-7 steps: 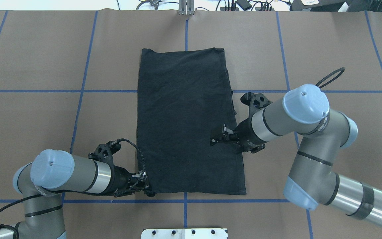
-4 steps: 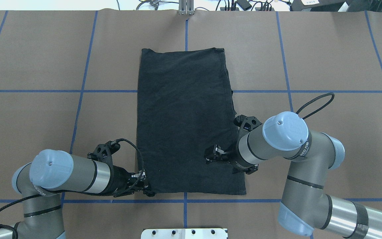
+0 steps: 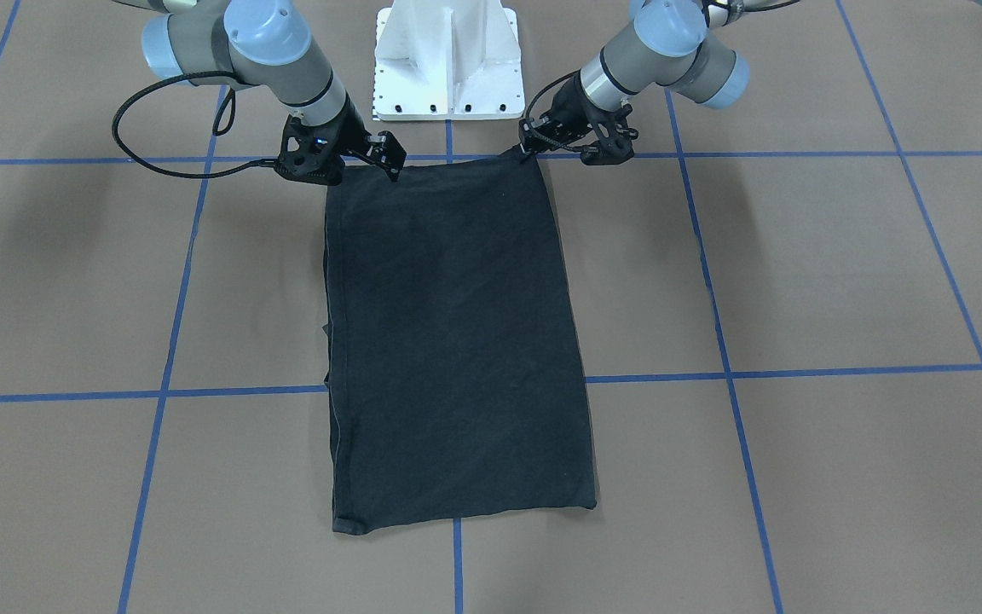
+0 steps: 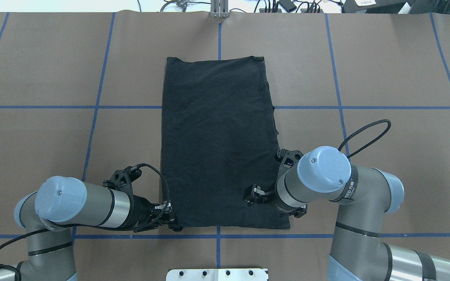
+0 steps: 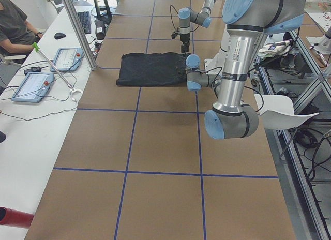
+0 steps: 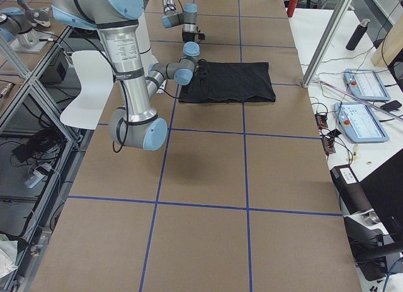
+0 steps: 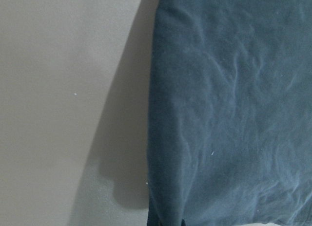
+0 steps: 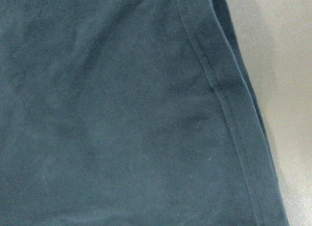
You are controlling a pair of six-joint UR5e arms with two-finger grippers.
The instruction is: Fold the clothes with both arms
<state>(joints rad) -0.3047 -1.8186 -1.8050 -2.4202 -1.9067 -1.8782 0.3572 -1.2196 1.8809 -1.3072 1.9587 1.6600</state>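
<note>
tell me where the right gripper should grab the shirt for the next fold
Probably the near right corner of the T-shirt, mirroring the left gripper at the near left corner. The cloth lies flat, so the right gripper should come from outside the right edge, where the stacked layers end.

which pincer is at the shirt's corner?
The left pincer: it sits at the black T-shirt's corner on the robot's near left. The right pincer is over the cloth, inward from the right edge.

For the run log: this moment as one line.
black T-shirt: folded rectangle, flat | left jaws: at robot-side left corner | right jaws: above robot-side right area
</note>
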